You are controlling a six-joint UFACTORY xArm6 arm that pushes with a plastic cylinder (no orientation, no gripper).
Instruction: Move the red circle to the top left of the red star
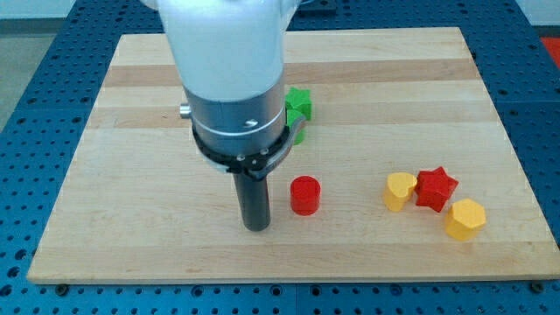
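The red circle [304, 194] stands on the wooden board, below the board's middle. The red star [436, 188] lies to the view's right of it, well apart. A yellow heart-shaped block [400, 190] touches the star's left side and a yellow hexagon [465, 219] sits at its lower right. My tip [255, 227] is on the board just to the left of the red circle, a small gap between them. The arm's white and grey body rises above it.
A green star-shaped block [299, 105] sits near the board's middle, partly hidden behind the arm's body. The wooden board [105, 157] rests on a blue perforated table [26, 105].
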